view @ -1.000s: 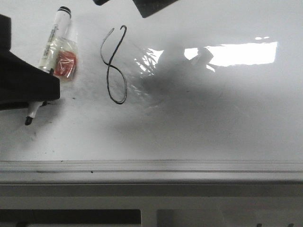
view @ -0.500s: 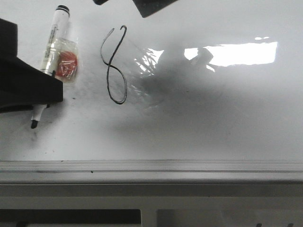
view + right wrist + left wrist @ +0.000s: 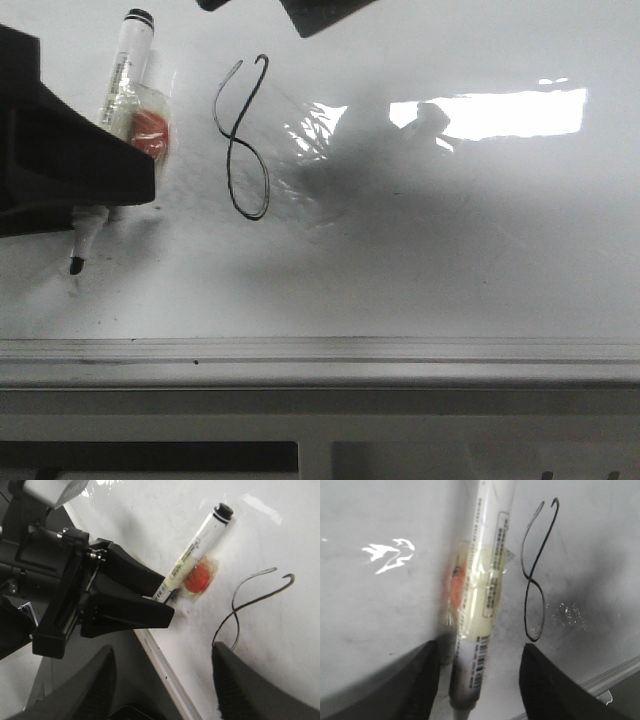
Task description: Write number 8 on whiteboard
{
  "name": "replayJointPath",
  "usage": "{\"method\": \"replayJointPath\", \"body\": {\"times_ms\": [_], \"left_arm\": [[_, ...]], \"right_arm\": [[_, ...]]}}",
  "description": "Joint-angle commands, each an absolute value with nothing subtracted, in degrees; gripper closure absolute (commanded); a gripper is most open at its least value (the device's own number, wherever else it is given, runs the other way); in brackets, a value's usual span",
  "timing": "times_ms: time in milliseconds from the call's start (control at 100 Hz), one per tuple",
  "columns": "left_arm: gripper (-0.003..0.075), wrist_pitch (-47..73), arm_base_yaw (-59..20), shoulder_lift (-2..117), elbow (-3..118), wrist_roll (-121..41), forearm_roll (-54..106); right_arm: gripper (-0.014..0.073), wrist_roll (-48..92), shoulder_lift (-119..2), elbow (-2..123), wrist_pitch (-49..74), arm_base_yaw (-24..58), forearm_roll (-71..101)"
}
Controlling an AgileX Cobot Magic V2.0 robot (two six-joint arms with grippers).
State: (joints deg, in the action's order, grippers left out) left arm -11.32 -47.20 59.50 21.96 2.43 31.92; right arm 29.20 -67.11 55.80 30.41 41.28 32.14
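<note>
The number 8 [image 3: 232, 145] is a thin black figure on the whiteboard [image 3: 450, 250], left of the middle. It also shows in the left wrist view [image 3: 530, 577] and the right wrist view [image 3: 235, 610]. A white marker [image 3: 125, 60] with a clear packet and an orange blob stuck to it lies on the board left of the 8, its black tip [image 3: 75, 265] towards the front. My left gripper [image 3: 479, 647] is open over the marker's lower end, with its fingers apart from the barrel on both sides. My right gripper [image 3: 162, 652] is open and empty above the board's edge.
The board's grey frame edge [image 3: 320, 350] runs along the front, with a darker ledge below it. A bright glare patch [image 3: 510, 112] lies at the right of the board. Dark parts of an arm [image 3: 320, 12] hang at the top edge.
The left gripper has shifted right and looms larger. The marker has swung more upright, its tip moving right and towards the front. The 8 is unchanged.
</note>
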Motion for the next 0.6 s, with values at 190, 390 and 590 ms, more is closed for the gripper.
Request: {"method": "replayJointPath", "body": {"times_ms": [190, 390, 590], "left_arm": [[0.0348, -13.6, -46.9, 53.2, 23.0, 0.8, 30.2], [0.0631, -14.1, -46.9, 43.1, 19.6, 0.8, 27.6], [0.0741, -14.1, -46.9, 30.3, 14.7, 0.8, 25.9]], "right_arm": [[0.0662, 27.8, -65.1, 57.2, 29.4, 41.3, 33.5], [0.0656, 27.9, -57.4, 54.3, 23.4, 41.3, 28.3], [0.0656, 28.0, -43.2, 43.5, 15.7, 41.3, 26.1]]}}
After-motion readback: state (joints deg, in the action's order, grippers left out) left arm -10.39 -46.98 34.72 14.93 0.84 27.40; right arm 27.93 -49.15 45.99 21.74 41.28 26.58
